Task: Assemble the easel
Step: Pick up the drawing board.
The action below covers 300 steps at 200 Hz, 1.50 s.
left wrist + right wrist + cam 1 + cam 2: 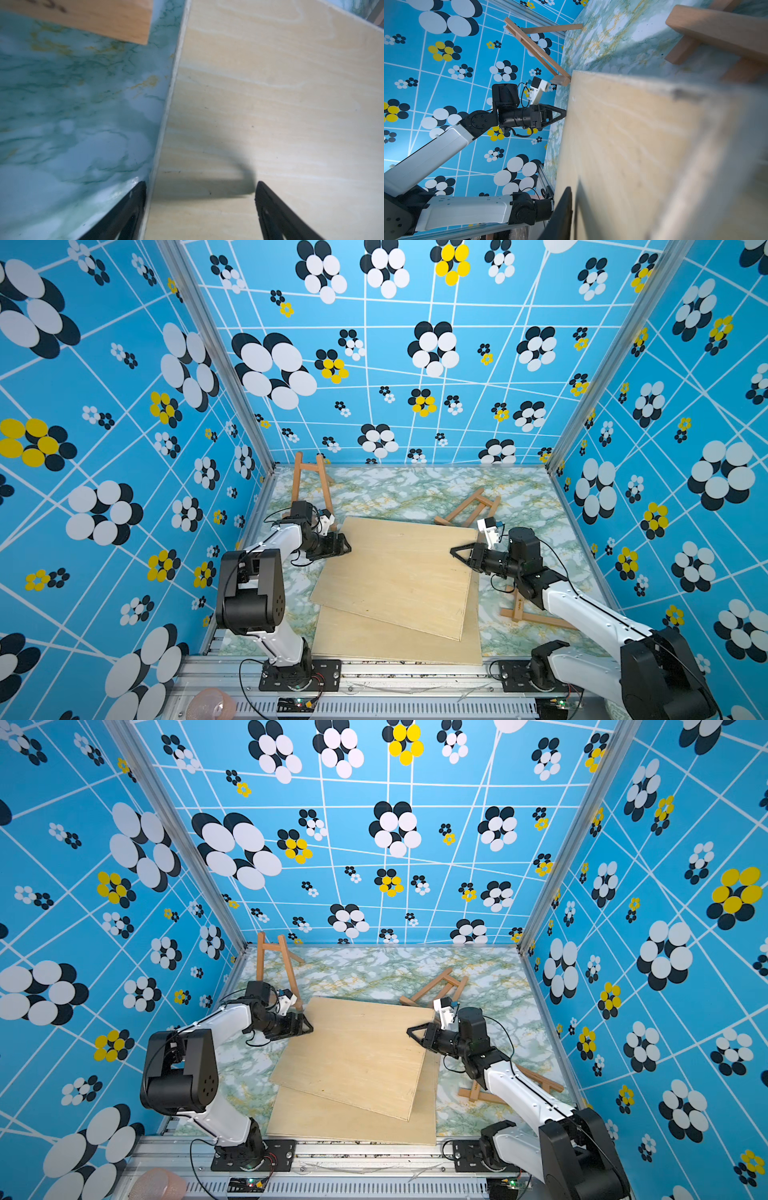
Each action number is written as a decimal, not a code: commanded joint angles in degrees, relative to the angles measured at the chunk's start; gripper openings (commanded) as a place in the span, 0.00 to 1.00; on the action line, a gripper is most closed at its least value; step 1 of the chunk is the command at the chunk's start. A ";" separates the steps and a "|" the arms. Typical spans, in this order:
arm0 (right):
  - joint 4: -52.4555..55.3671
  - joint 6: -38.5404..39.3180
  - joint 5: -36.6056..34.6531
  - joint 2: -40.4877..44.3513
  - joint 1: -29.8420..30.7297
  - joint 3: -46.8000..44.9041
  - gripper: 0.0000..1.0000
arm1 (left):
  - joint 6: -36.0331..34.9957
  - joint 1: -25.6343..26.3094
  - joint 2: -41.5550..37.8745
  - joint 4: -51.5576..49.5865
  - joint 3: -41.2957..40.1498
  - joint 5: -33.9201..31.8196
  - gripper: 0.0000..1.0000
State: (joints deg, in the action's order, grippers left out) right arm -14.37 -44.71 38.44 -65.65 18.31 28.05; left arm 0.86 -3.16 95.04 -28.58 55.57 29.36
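The upper board lies tilted between the two claws. It is nearly square and is skewed on the lower board, so one corner points away towards the back wall.

The left claw is spread wide astride the upper board's left edge. In the left wrist view one fingertip stands on the table side of that edge, and the second stands over the wood.

The right claw is closing on the opposite edge. Only one finger shows, over the board's face.

Just beyond the left claw the standing frame has its long axis upright. It leans a little, and its foot is just beside the board's far corner.

Beyond the right claw the fallen frame lies flat on the table, its long axis slanting away to that claw's outer side.

Behind the right claw, under its forearm, a third frame lies flat with its long rail running crosswise.

Well behind the left claw, at the front rail, sits a pink bowl-like thing. Its contents cannot be told.
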 commanded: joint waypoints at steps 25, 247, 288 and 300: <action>3.84 7.69 1.82 2.68 0.93 3.60 0.17 | 1.32 0.15 -3.17 -1.86 -0.61 6.76 0.84; 7.69 30.52 1.82 4.15 6.04 8.75 0.00 | 12.39 -10.57 -37.15 24.15 -21.27 25.44 0.92; 0.38 34.27 6.44 2.10 6.41 7.73 0.00 | 14.60 -12.11 -41.57 28.83 -24.98 27.18 0.90; -1.42 34.66 5.90 1.61 6.82 8.01 0.00 | 15.14 -12.30 -41.71 29.37 -25.10 27.73 0.89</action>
State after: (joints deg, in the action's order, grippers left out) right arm -13.08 -20.71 47.24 -61.52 22.87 36.75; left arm 13.04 -17.04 55.29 -3.42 30.98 41.04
